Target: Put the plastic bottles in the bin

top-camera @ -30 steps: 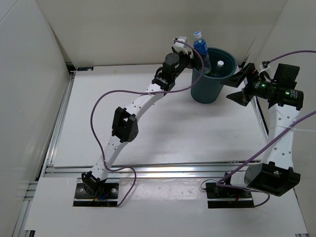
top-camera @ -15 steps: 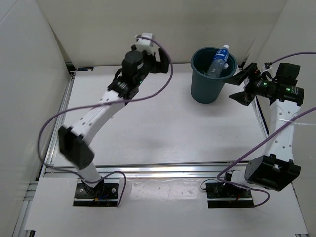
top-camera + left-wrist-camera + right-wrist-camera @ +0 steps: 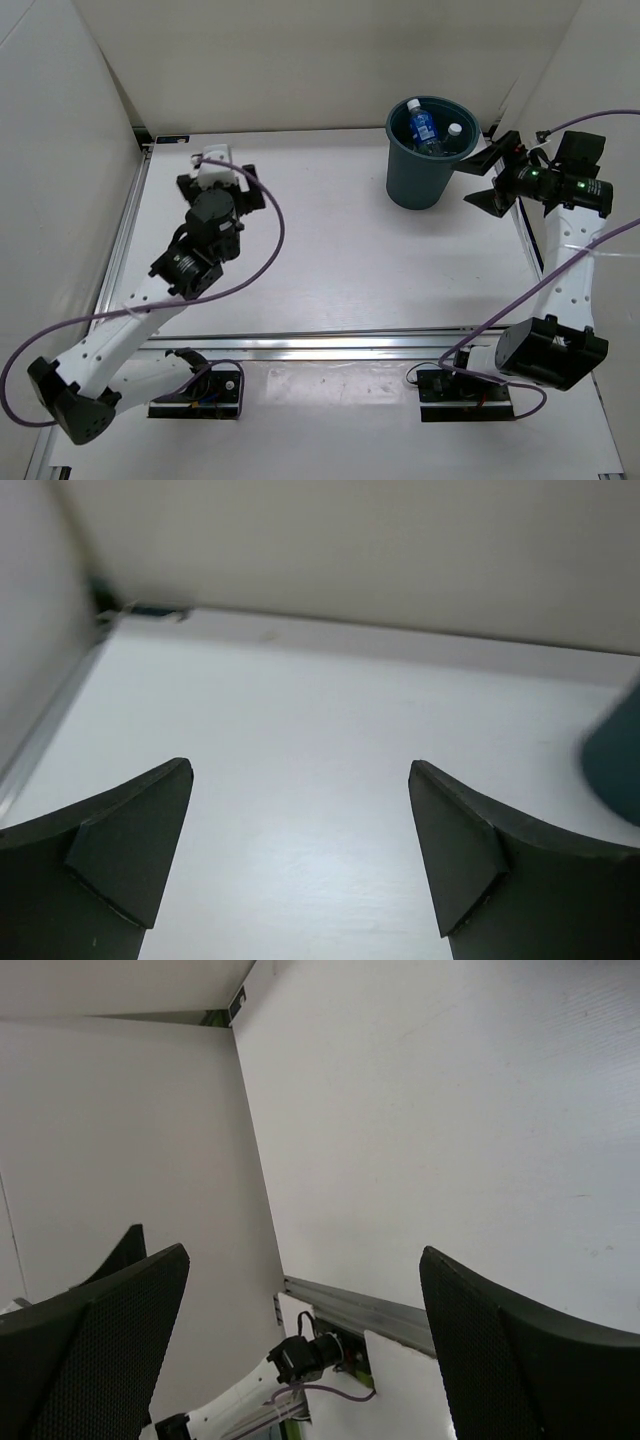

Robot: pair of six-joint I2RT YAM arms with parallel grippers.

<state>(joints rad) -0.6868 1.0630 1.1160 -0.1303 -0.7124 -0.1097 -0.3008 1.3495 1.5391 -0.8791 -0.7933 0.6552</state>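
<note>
The dark teal bin stands at the back right of the table. Inside it lie a clear bottle with a blue label and another bottle showing a white cap; the other bottles are hidden. The bin's edge shows in the left wrist view. My left gripper is open and empty, high over the table's left side, far from the bin. My right gripper is open and empty, just right of the bin. Its fingers frame the table and left arm.
White walls close the table at the back and both sides. A metal rail runs along the near edge, with both arm bases in front of it. Purple cables trail from both arms.
My left arm let go of the blue-labelled bottle over the bin, then swung back left toward the table's left side. The bottle dropped into the bin. The right arm barely moved.
</note>
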